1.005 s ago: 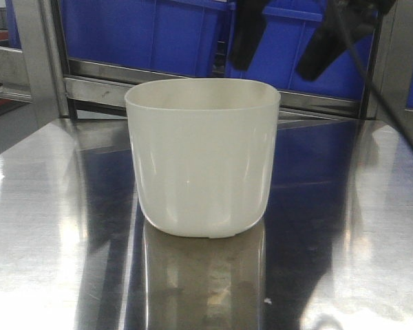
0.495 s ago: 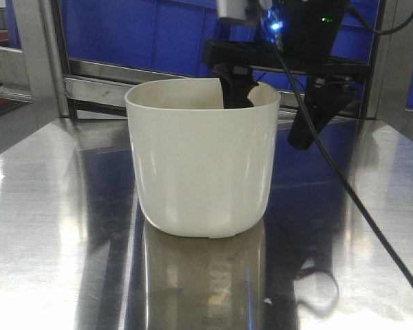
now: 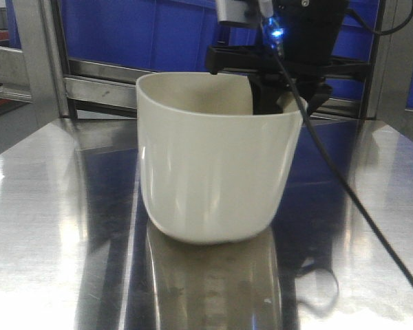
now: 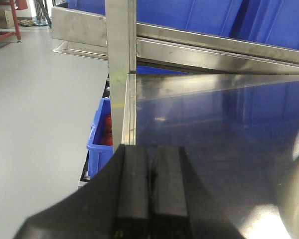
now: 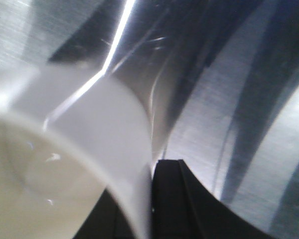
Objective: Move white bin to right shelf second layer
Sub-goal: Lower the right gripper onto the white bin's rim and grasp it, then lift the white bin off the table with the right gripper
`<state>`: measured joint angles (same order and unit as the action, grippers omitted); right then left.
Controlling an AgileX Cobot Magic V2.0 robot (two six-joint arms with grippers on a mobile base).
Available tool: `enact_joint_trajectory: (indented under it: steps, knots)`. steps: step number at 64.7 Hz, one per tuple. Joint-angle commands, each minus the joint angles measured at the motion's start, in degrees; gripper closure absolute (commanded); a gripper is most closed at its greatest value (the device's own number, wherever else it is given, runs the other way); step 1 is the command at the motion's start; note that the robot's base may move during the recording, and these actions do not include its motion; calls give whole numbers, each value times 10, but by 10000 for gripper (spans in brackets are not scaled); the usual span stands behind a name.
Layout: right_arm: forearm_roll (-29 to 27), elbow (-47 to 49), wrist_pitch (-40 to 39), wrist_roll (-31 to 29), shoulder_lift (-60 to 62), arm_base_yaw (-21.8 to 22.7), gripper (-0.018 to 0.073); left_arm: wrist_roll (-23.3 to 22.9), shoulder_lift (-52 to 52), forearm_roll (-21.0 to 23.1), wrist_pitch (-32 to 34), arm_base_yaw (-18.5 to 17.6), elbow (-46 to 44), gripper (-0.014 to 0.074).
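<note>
The steel desk [image 3: 48,206] carries the white bin [image 3: 210,165], which stands tilted near the desk's middle in front of the blue crates [image 3: 144,34]. The carry to the right shelf second layer, which no view shows, is all yet to do. The right gripper [image 3: 282,103] is clamped on the bin's far right rim, one finger inside the wall and one outside, so I judge the grasp made and the lift barely begun, though I cannot tell whether the base is clear of the desk; the left gripper [image 4: 150,194] is pressed closed on nothing near the desk's left edge.
</note>
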<state>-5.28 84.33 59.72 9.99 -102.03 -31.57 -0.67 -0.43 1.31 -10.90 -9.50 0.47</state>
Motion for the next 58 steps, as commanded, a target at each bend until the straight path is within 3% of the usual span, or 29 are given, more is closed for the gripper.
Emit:
enact_joint_trajectory:
  steps: [1, 31, 58]
  knots:
    - [25, 21, -33, -4, 64, 3, 508, -6, -8, 1, 52, -4, 16, 512]
    - [83, -26, -141, -4, 305, 13, 504, -6, -8, 1, 52, -4, 16, 512]
    - [83, -241, -184, 5, 566, 137, 501, -6, -8, 1, 52, -4, 16, 512]
